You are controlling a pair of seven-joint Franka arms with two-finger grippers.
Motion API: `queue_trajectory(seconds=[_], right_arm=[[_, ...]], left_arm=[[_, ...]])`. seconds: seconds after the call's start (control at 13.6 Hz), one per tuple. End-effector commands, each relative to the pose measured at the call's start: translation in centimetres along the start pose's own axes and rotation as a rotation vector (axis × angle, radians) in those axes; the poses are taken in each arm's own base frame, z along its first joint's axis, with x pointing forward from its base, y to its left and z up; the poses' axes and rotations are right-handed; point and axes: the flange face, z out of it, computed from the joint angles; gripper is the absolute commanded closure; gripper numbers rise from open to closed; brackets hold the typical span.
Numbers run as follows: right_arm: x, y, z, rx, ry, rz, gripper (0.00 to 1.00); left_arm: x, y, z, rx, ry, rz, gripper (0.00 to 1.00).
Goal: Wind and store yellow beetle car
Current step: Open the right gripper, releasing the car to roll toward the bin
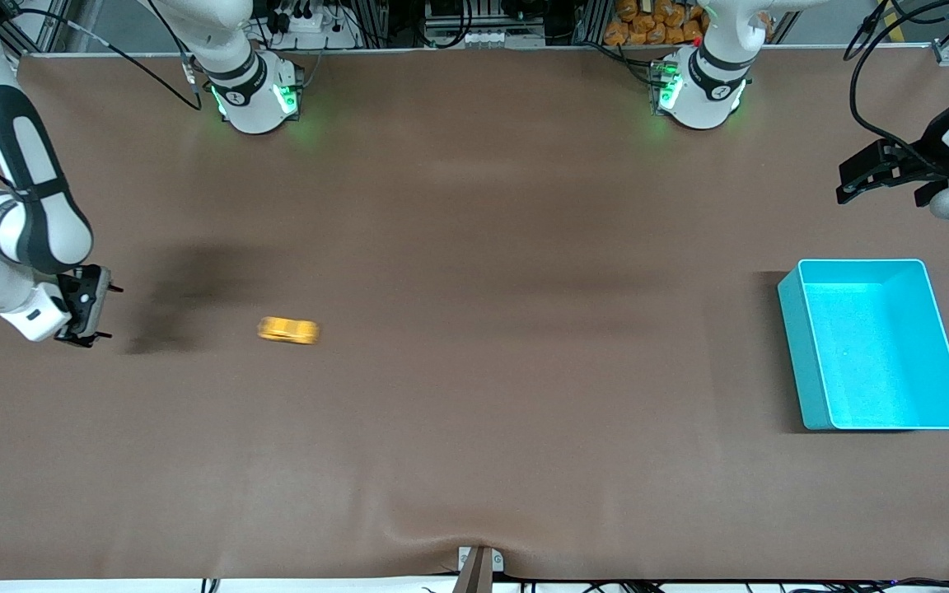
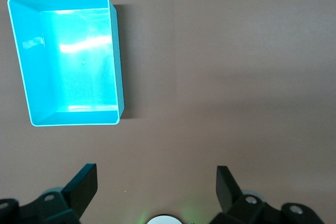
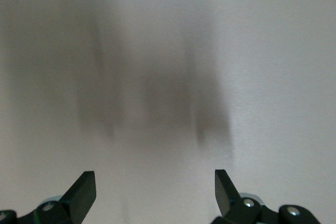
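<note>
While the small yellow beetle-shaped toy car (image 1: pixel 288 330) lies free at nine o'clock, both grippers, right (image 1: pixel 104 311) and left (image 1: pixel 857 183), stand spread, probably because it was released to roll.

A yellow-orange beetle car (image 1: pixel 288 331) and a plain turquoise bin (image 1: pixel 796 329) on a matte brown table (image 1: pixel 474 206); black tools on white arms.

Both Franka arms are glossy white with black joint bands; bases (image 1: pixel 256 99) glow green; black cables trail off the links; the right gripper (image 1: pixel 95 312) and left gripper (image 1: pixel 862 177) have black fingers.
</note>
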Motion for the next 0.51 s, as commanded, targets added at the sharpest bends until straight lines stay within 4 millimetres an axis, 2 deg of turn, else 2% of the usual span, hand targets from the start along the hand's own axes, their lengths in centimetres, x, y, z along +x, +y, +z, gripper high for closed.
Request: queue_trajectory(seconds=[0.0, 0.15, 0.44], right_arm=[[0.0, 0.7, -3.0, -0.008, 0.027, -0.011, 0.00], [0.2, 1.8, -5.6, -0.006, 0.064, 0.014, 0.00], [2.2, 3.8, -9.8, -0.024, 0.060, 0.017, 0.00]], left_arm=[[-0.4, -0.1, -0.3, 0.004, -0.002, -0.014, 0.00], [-0.4, -0.1, -0.3, 0.004, -0.002, -0.014, 0.00], [-0.4, -0.1, -0.3, 0.004, -0.002, -0.014, 0.00]])
